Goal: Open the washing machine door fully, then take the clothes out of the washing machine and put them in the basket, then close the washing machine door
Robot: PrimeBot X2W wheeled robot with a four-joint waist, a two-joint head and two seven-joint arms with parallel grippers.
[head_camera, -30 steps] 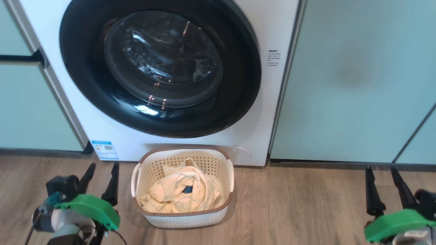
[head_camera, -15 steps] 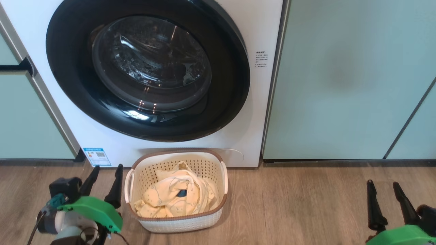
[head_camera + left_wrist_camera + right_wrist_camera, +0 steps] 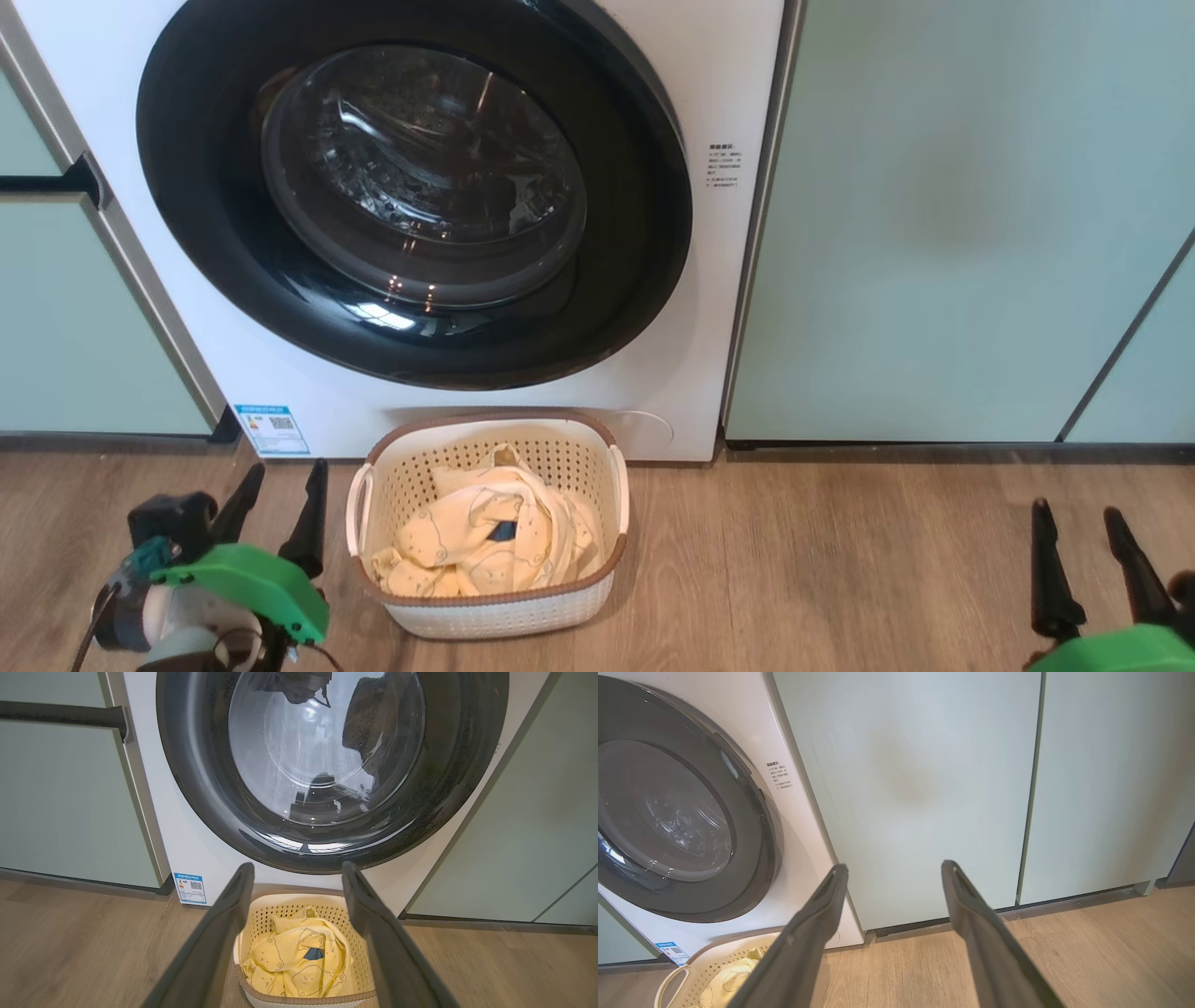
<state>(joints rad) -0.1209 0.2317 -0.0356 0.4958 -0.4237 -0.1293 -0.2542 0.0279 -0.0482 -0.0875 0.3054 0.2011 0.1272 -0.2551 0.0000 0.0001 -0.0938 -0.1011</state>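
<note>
The washing machine door lies flat against the front of the white washing machine, its glossy black ring around the bulging glass. The cream perforated basket stands on the wood-look floor, just in front of the machine and below the door. The pale yellow clothes are heaped inside it, a small dark patch showing near the middle of the heap. The left gripper sits at the lower left of the head view. Its pale forearm and green wrist housing are low over the floor, and its two dark fingers point up toward the machine with a slight lean to the right. They end just left of the basket's white handle and below the blue label. Its fingers stand wide apart with nothing between them. In the left wrist view they frame the basket and the clothes, with the door above. The right gripper is at the lower right, well apart from the basket. Its fingers point up and lean slightly left toward the pale green cabinet door, spread wide and holding nothing. In the right wrist view they aim at the foot of that cabinet door, with the basket's handle at the lower left corner.
</note>
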